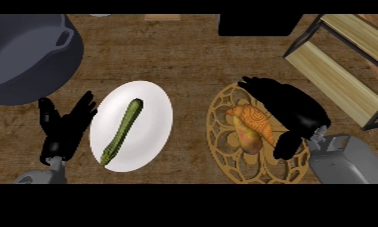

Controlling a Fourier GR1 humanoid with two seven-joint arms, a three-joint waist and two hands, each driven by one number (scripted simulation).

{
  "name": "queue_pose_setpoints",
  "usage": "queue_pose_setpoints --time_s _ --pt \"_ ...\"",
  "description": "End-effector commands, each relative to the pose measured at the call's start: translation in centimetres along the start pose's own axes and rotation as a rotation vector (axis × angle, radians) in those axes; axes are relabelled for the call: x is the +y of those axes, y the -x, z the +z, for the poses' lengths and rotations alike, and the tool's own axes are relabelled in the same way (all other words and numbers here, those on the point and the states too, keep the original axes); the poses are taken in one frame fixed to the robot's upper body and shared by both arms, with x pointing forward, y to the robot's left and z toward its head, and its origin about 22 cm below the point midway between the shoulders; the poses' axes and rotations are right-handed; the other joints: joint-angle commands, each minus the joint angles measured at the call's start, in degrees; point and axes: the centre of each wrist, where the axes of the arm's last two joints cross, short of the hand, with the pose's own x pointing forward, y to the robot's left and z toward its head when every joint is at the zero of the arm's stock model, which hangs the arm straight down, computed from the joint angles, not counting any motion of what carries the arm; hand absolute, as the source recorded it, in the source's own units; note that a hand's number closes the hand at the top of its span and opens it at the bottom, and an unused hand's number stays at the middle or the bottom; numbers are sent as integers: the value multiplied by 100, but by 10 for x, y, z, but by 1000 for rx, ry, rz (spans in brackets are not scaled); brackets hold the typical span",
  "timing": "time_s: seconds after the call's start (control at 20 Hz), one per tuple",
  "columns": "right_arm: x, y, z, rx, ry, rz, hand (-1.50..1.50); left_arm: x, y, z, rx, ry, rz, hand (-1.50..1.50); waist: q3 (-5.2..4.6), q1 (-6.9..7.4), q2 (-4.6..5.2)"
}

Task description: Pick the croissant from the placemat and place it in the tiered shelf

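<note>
Now right hand (299,112) flanks croissant (249,126) (near placemat (255,172) middle).

The left hand (65,127) is flat black all over, with slim, round-tipped fingers and a thumb. The right hand (295,111) is the same unmarked black, broad across the palm. Each joins a smooth, rounded grey forearm: the left forearm (35,176) and the right forearm (347,160). The latter meets its hand at what looks like a paler grey wrist piece (322,138).
</note>
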Motion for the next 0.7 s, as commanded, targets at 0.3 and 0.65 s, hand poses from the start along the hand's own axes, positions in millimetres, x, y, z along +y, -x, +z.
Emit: queue_pose_setpoints --time_s 0.3,0.65 --pt "49 14 0 30 9 15 -150 -12 11 5 5 8 4 0 1 -1 1" --pt "61 8 -36 78 59 76 -150 1 -3 -6 6 7 9 0 0 8 6"
